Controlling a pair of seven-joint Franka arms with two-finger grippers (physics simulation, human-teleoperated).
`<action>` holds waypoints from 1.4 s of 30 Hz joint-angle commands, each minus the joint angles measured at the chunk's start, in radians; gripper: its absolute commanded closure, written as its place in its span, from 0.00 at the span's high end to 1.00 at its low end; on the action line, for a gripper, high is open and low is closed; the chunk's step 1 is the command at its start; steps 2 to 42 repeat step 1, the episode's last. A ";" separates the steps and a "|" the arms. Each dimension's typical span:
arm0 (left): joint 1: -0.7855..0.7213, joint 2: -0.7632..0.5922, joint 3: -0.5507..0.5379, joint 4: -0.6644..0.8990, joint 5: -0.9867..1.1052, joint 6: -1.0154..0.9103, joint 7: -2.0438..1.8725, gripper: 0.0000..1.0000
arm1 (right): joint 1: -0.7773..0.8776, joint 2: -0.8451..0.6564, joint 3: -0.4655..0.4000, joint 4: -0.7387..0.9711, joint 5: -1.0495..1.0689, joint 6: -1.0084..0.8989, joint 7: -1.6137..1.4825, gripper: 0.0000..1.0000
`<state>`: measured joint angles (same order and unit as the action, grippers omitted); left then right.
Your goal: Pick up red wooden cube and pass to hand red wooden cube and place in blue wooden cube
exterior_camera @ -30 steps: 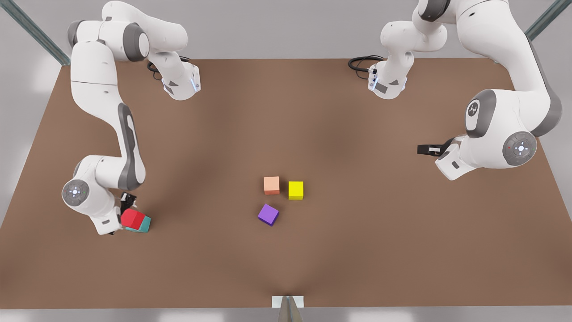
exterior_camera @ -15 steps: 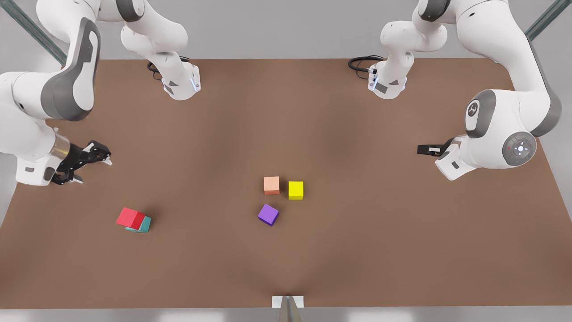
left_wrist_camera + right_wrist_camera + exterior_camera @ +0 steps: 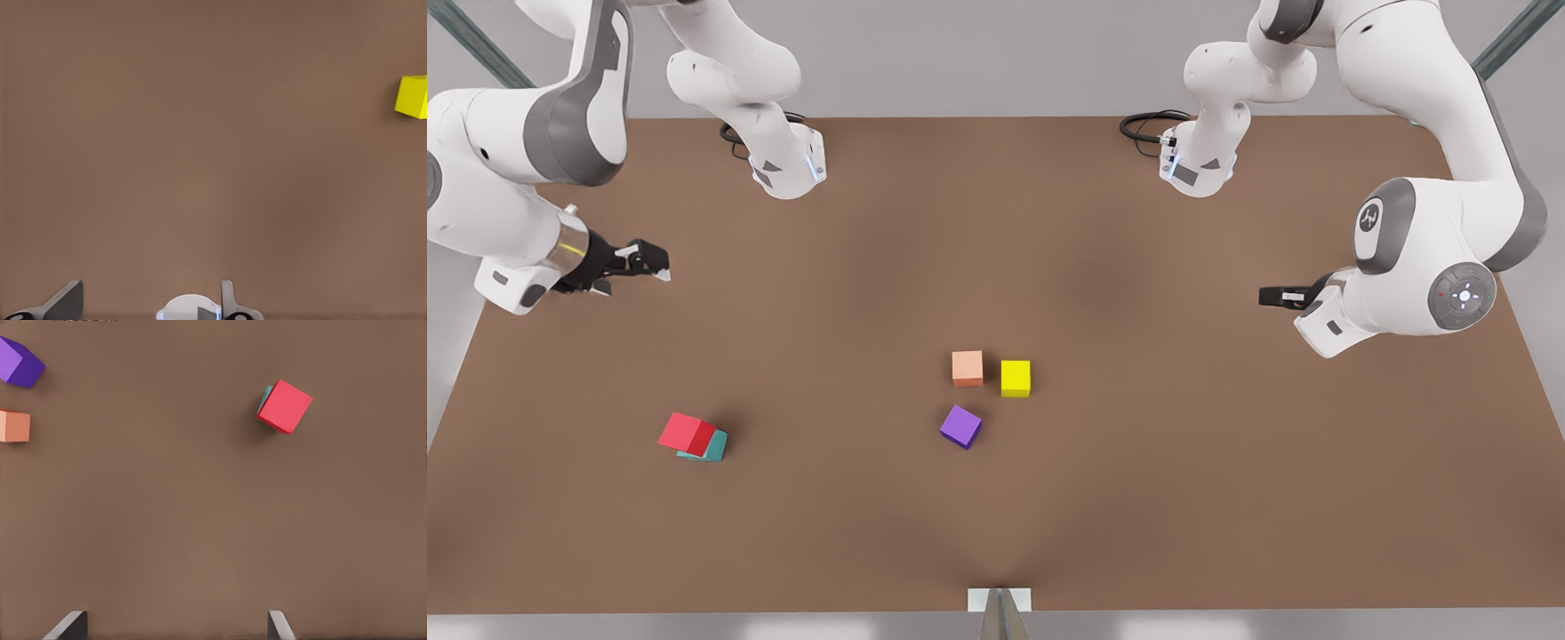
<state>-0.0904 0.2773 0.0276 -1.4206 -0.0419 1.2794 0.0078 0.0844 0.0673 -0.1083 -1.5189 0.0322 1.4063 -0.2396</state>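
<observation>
The red wooden cube rests skewed on top of the blue wooden cube, a teal block near the front view's left. It overhangs the block on one side. My right gripper hangs open and empty well behind the stack, at the front view's left edge. My left gripper waits at the front view's right, fingers apart with nothing between them.
A salmon cube, a yellow cube and a purple cube cluster mid-table. Both arm bases stand at the far edge of the brown table.
My right gripper let go of the red cube, then rose and moved away toward the back of the front view's left. The red cube stays on the teal one. The left arm has not moved.
</observation>
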 commanded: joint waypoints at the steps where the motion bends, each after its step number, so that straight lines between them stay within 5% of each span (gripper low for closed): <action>1: 0.001 -0.001 0.000 0.002 0.001 0.000 0.000 1.00 | 0.005 -0.006 -0.001 -0.010 -0.002 0.039 0.315 1.00; 42: 0.001 -0.001 0.000 0.002 0.001 0.000 0.000 1.00 | 0.005 -0.006 -0.001 -0.010 -0.002 0.039 0.315 1.00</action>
